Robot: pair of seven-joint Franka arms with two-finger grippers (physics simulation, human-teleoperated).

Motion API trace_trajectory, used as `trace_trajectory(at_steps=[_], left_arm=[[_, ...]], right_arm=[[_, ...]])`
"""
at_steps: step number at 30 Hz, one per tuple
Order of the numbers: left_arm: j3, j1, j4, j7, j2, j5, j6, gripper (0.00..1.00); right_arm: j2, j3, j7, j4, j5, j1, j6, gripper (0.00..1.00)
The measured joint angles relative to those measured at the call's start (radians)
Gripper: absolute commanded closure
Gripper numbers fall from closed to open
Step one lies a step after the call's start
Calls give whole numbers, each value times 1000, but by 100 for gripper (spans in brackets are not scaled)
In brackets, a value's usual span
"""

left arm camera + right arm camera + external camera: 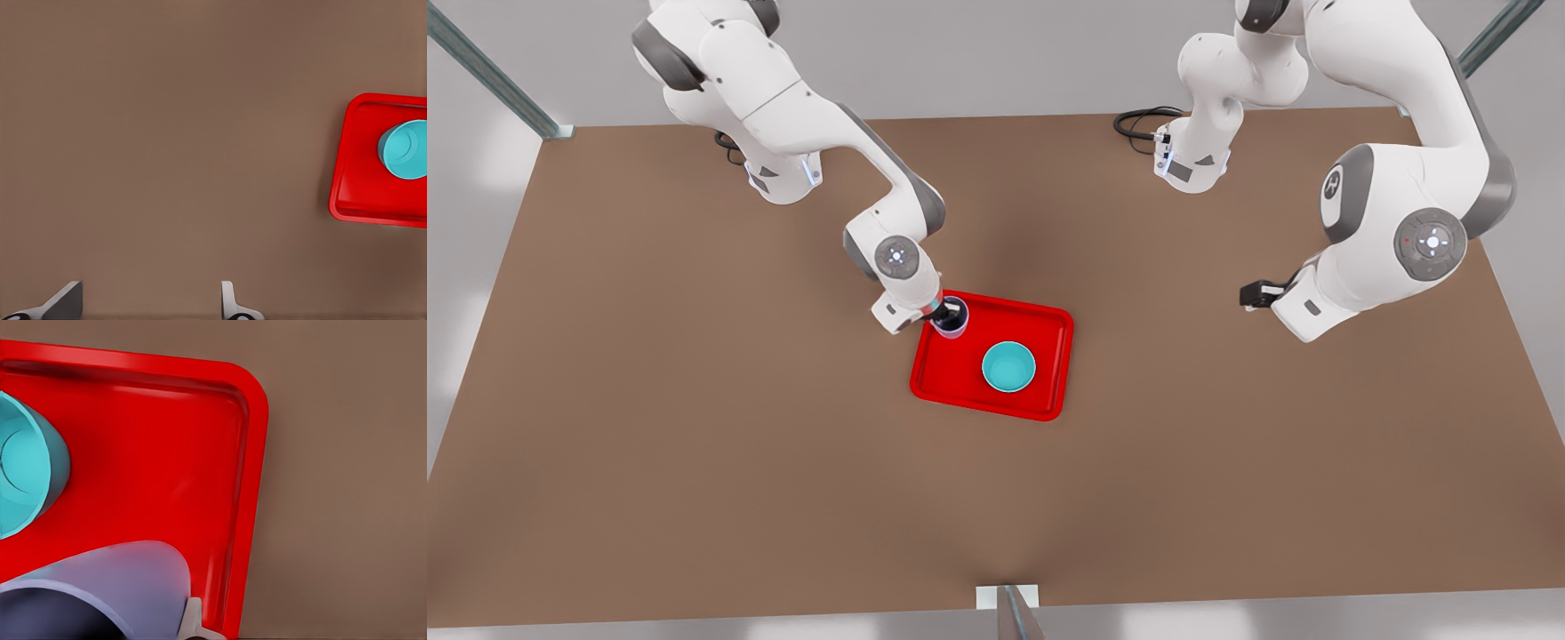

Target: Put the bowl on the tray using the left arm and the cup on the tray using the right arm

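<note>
Bowl (1008, 367) sits on tray (1049, 411) — right gripper (951, 313) grips cup (950, 329)

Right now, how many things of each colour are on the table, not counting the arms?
Red: 1, the tray
Turquoise: 1, the bowl, standing on the tray
Lavender: 1, the cup, over a tray corner at the right gripper
Total: 3

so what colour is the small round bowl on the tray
Turquoise-teal bowl, plain, clearest in the front view.
</note>
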Motion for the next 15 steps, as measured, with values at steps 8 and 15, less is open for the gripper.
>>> trace_trajectory(at_steps=[8, 15], left_arm=[[1, 3, 0, 2, -1, 0, -1, 0], [1, 6, -3, 2, 0, 0, -3, 0]], right_arm=[[42, 1, 0, 2, -2, 3, 37, 79], [58, 0, 5, 53, 7, 49, 37, 79]])
